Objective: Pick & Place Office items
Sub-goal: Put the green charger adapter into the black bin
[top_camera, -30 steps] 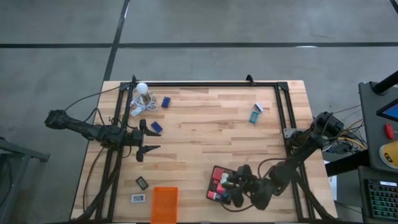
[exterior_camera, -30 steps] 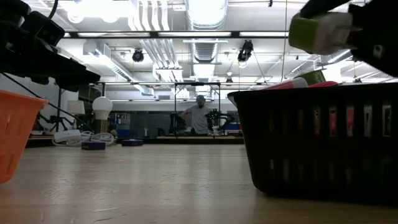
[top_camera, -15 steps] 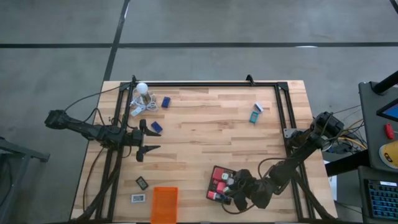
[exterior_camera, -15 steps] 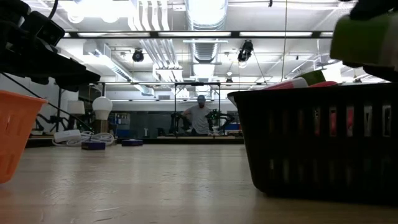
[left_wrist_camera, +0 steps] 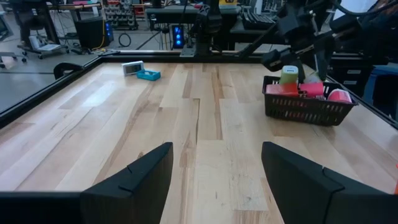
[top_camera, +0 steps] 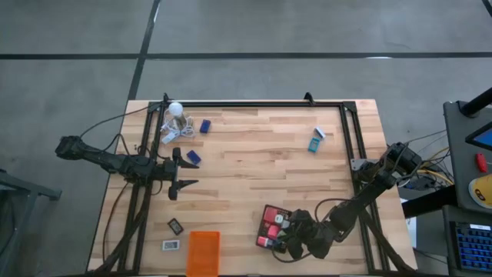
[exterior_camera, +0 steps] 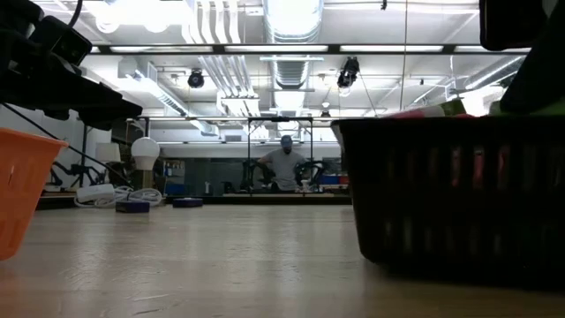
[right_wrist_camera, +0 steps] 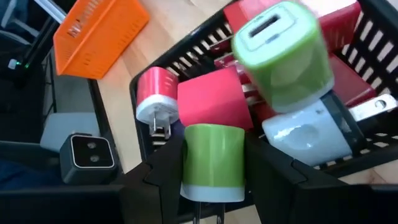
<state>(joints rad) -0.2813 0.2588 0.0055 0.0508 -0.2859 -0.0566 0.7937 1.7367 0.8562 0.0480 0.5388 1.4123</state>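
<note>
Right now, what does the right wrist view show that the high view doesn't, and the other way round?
Only the right wrist view shows what the right gripper holds: a green charger cube clamped between its fingers, above the black basket's load of red, pink and green-and-white plug cubes.

Only the high view shows the whole table: the left gripper waiting open near the left edge, dark blue blocks, a teal-and-white box and the lamp.

Both show the basket and the orange tray.
</note>
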